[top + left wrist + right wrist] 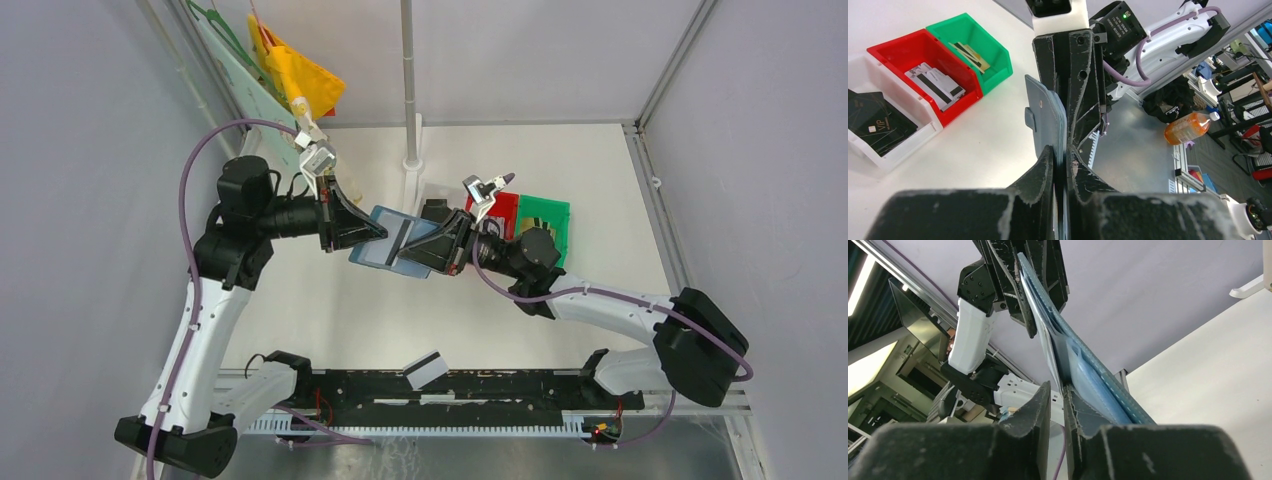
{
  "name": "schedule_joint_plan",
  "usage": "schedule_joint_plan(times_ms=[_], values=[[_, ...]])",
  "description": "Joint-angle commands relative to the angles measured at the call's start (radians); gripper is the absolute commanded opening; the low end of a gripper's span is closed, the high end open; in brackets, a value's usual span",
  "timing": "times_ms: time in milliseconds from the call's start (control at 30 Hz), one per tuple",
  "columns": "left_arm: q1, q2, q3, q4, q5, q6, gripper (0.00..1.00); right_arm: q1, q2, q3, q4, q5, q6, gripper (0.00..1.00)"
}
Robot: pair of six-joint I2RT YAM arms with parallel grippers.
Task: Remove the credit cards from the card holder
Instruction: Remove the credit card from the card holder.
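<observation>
Card holder (375,252) was held aloft over the counter (330,310), clamped by the left gripper (1060,157); right gripper (1055,390) barely parted at its edge, hold unclear. One credit card (402,238) should be pinched squarely, drawn straight.

Bright, even overhead light, shadows soft. Left gripper (1060,155) blurred close up, card holder (1045,117) just beyond it sharp. Right gripper (1057,389) dark, backlit; blown-out strip up-left of it. Wide-angle bending at wrist-view edges.
</observation>
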Motion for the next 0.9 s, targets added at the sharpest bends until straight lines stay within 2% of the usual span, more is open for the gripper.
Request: schedule_joint_plan(times_ms=[0, 100, 367, 667, 700, 800, 867], values=[[-0.021, -0.017, 0.036, 0.041, 0.086, -0.062, 0.02, 0.004, 0.01, 0.047, 0.131, 0.021, 0.025, 0.13], [-0.02, -0.014, 0.039, 0.042, 0.076, -0.058, 0.02, 0.002, -0.013, 0.013, 0.151, 0.026, 0.025, 0.01], [-0.02, -0.002, 0.079, 0.018, -0.03, -0.011, 0.02, -0.025, -0.096, -0.135, 0.176, 0.073, 0.016, 0.0], [-0.022, -0.003, 0.068, 0.05, -0.027, -0.05, 0.02, -0.023, -0.065, -0.102, 0.187, 0.056, 0.036, 0.0], [-0.022, -0.003, 0.066, 0.051, -0.026, -0.05, 0.02, -0.021, -0.058, -0.089, 0.193, 0.054, 0.043, 0.01], [-0.021, -0.004, 0.055, 0.057, -0.025, -0.051, 0.02, -0.009, -0.024, -0.044, 0.214, 0.049, 0.058, 0.18], [-0.02, -0.004, 0.054, 0.059, -0.029, -0.051, 0.02, 0.005, -0.002, -0.013, 0.215, 0.049, 0.058, 0.25]])
